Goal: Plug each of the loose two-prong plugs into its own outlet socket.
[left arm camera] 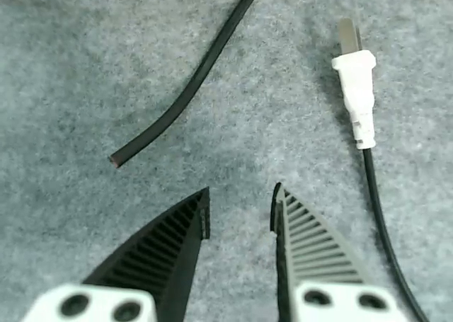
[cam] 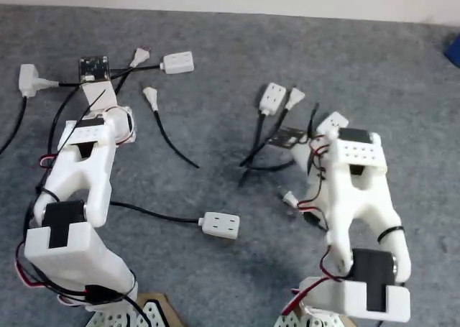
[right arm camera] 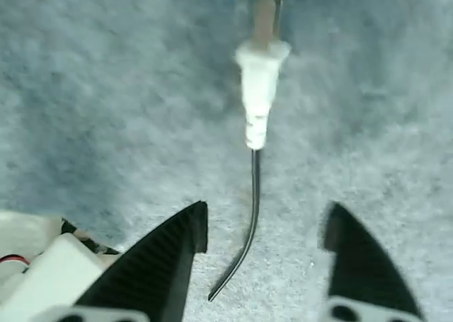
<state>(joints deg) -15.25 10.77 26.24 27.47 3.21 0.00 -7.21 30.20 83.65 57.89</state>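
Observation:
A white two-prong plug on a black cord lies on the grey carpet, ahead of my left gripper and off to one side; the gripper is open and holds nothing. From above, that plug lies just right of the left arm. Straight ahead of my right gripper, which is open and empty, lies another white plug with a short cord, its prongs pointing away. White outlet sockets lie at the back left, centre front and back centre.
A cut black cord end lies ahead of the left gripper. More plugs, another outlet and tangled cords lie around the right arm. A white adapter sits far left.

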